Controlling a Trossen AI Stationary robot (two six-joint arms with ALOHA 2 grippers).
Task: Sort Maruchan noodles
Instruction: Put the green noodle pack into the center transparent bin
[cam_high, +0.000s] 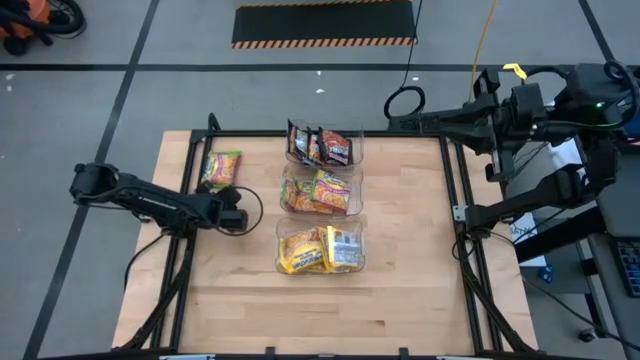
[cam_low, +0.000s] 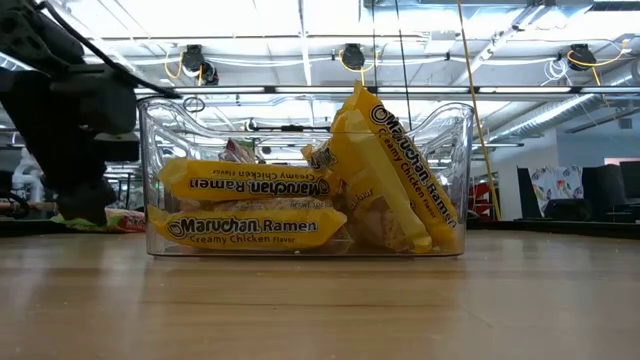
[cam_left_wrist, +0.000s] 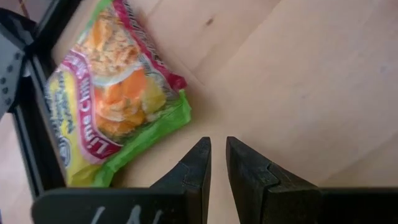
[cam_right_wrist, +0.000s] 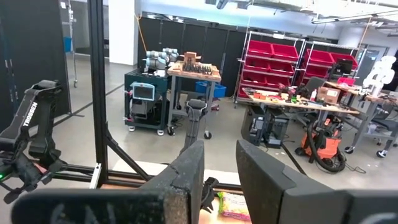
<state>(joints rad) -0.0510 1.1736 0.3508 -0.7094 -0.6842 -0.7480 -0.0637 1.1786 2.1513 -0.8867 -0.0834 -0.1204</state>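
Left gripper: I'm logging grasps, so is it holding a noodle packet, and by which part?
Nothing is held. The left gripper has a bare gap between its fingers, and the lime-chili packet lies apart on the table.

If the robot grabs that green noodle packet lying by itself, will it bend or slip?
The green noodle packet looks glossy, so it may slip. It lies flat, so it probably won't roll. The puffy wrapper edges would likely crinkle.

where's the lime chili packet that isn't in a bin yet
In the high view the loose green-yellow packet lies on the table's far left corner, against the black frame, left of the middle bin. The left gripper is just near of it.
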